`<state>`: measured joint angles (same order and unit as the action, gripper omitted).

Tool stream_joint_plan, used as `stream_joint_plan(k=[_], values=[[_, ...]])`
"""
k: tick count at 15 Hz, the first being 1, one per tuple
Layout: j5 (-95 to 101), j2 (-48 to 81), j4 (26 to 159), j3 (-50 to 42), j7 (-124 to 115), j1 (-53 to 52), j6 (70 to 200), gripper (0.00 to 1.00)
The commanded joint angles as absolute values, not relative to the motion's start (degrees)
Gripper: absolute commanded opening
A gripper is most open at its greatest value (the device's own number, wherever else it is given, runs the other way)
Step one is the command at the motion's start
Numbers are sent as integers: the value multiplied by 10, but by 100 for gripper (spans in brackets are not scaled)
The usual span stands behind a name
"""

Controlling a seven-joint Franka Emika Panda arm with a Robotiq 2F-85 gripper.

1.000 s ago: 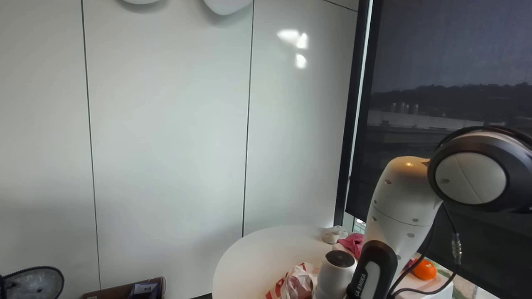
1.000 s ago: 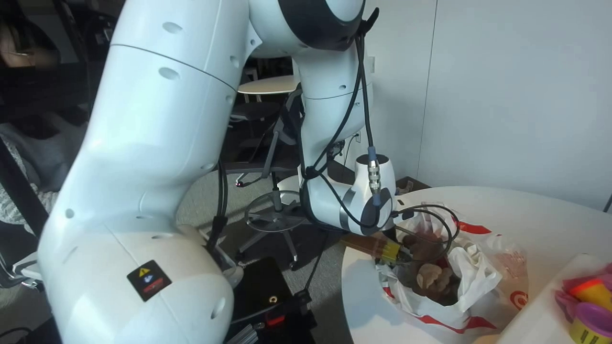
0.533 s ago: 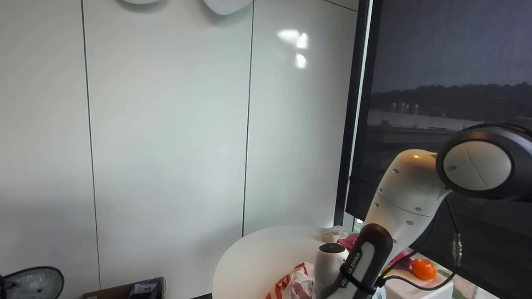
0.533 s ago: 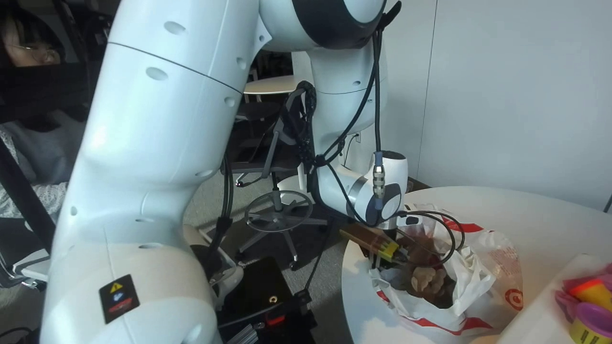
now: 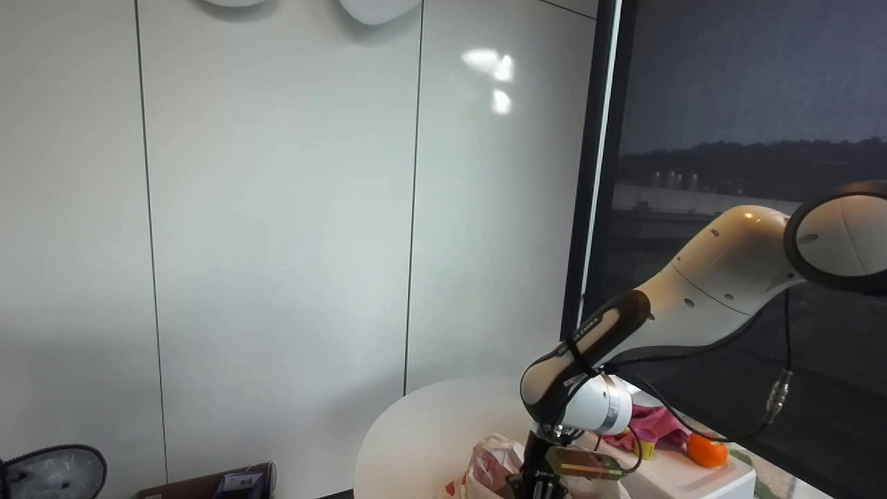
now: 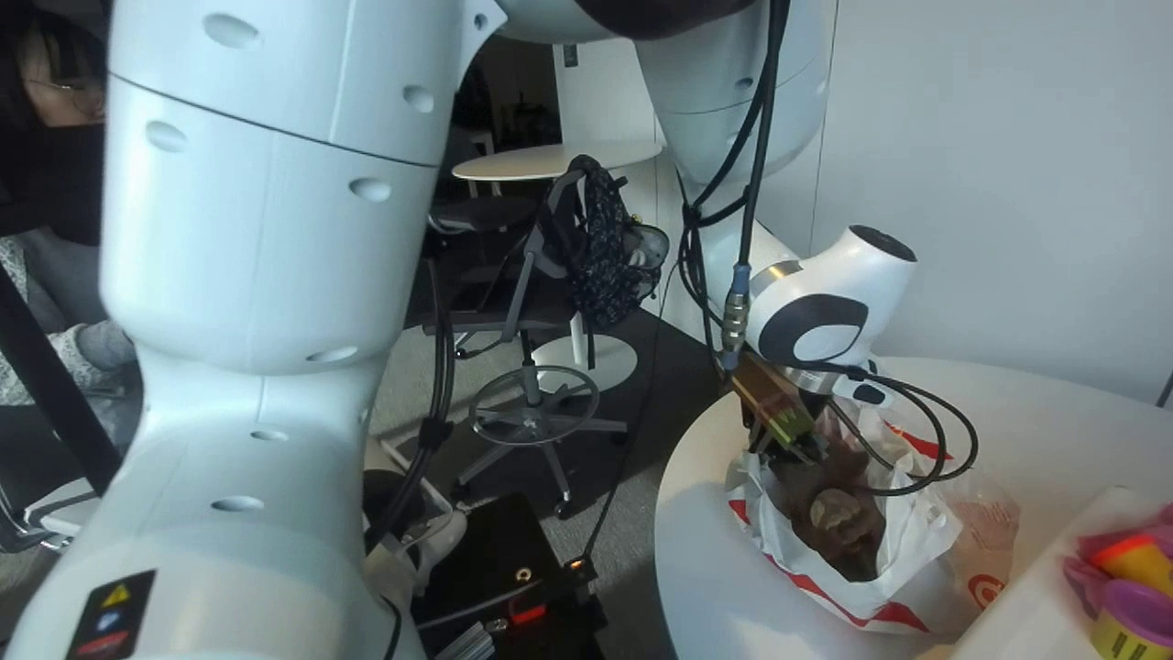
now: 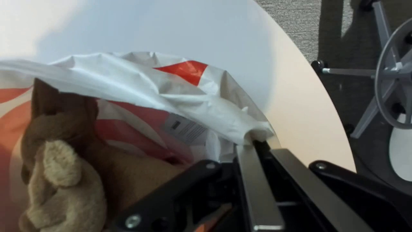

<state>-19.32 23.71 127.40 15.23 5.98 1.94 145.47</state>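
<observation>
While pointing down close to the edge of a round white table [image 7: 199, 29], pinching the rim of a white plastic shopping bag [image 7: 128, 75] with the gripper [image 7: 262, 147]. With jaws narrow, nearly together, and thin film gathered between 2 fingertips [image 7: 249, 158]. Standing on the left part of that table in an exterior view, mouth upward, printed with 1 red bullseye [image 6: 985, 588]: the same bag. Visible inside it, to the left of the gripper in the wrist view: a brown plush animal [image 7: 61, 129] with a paler tan part. To the right of the bag in both exterior views: a white plastic box [image 5: 682, 477], bearing a pink cloth-like bundle [image 5: 655, 424], an orange fruit-like ball [image 5: 707, 452] and 1 purple-lidded tub [image 6: 1136, 612]. Far off to the left in an exterior view: a dark backpack [image 6: 605, 257] on an office chair [image 6: 513, 319].
</observation>
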Motion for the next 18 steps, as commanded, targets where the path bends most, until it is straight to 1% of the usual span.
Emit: stream_joint_plan(k=[1,5,8,9,10,11,13,14,15,16,18], values=[[-277,157,1264,159,78,42,1420,10],[-311,69,1273,138,78,26,1423,9],[-305,57,1266,118,64,12,1392,11],[-313,59,1264,113,71,9,1369,36],[-312,62,1268,109,71,4,1360,36],[-303,64,1276,104,62,-2,1372,40],[-268,57,1297,91,35,-12,1421,53],[-257,51,1306,85,24,-15,1444,62],[-246,41,1316,77,4,-15,1475,69],[-239,34,1321,68,-13,-13,1494,77],[-225,29,1320,48,-45,-5,1521,91]])
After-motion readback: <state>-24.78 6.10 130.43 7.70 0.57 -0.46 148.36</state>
